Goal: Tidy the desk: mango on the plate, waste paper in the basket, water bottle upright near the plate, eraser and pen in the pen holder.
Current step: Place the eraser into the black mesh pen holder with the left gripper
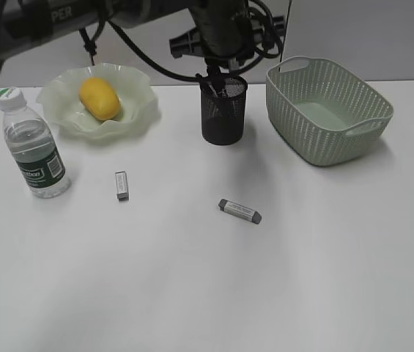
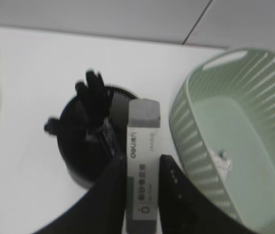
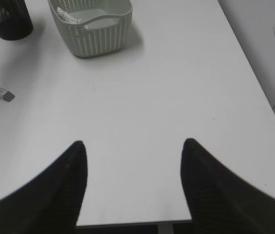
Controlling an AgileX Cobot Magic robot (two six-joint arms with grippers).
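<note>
White smooth desk [image 1: 192, 293]: far left, clear green-labelled water bottle [image 1: 34, 144] upright beside yellow-orange mango [image 1: 100, 98] on wavy green plate [image 1: 138, 117]; left gripper [image 2: 142, 170] clamping grey-tipped white eraser [image 2: 142, 165] over black mesh pen holder [image 1: 223, 110]; right gripper [image 3: 132, 151] gaping.

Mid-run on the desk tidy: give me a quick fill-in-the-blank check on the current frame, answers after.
1. The mango lies on the ____.
2. The left gripper is shut on an ____ above the pen holder.
3. The water bottle stands ____ on the desk.
4. The right gripper is open and holds ____.

Missing words: plate; eraser; upright; nothing
</note>
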